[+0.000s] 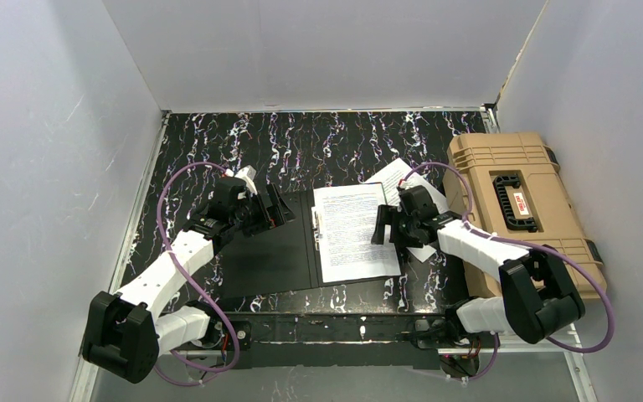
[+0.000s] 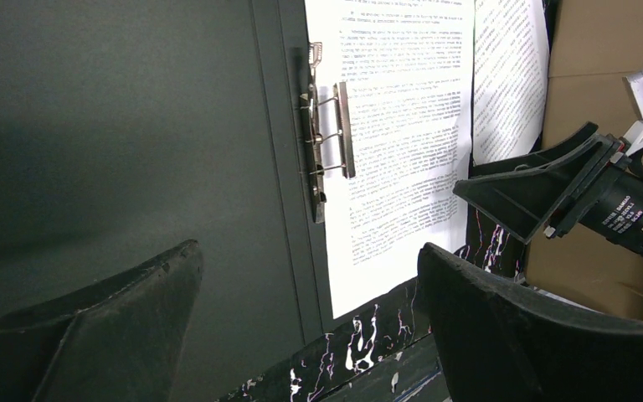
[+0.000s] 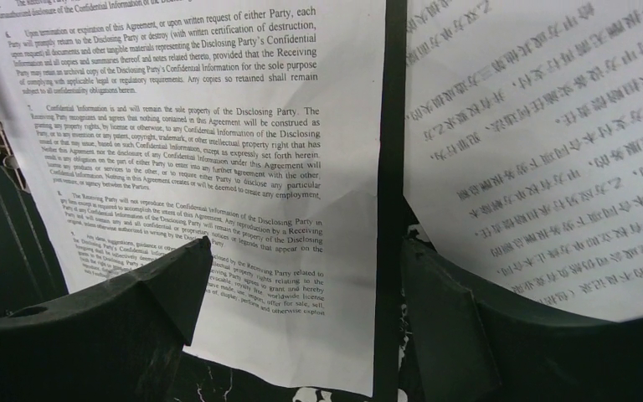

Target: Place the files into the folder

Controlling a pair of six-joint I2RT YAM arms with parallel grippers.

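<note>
- Already seating one of the files (image 1: 356,234) on the open folder (image 1: 264,260), beside its clip (image 2: 339,130)
- Leaving a second sheet (image 1: 395,174) past the folder's right edge
- Hovering left gripper (image 1: 278,208) and right gripper (image 1: 383,228) over the folder, jaws spread, empty

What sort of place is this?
Likely a robot test booth: white walls box in a black marbled table, a left arm and right arm sit at its near edge, and a folder with sheets lies between.
</note>
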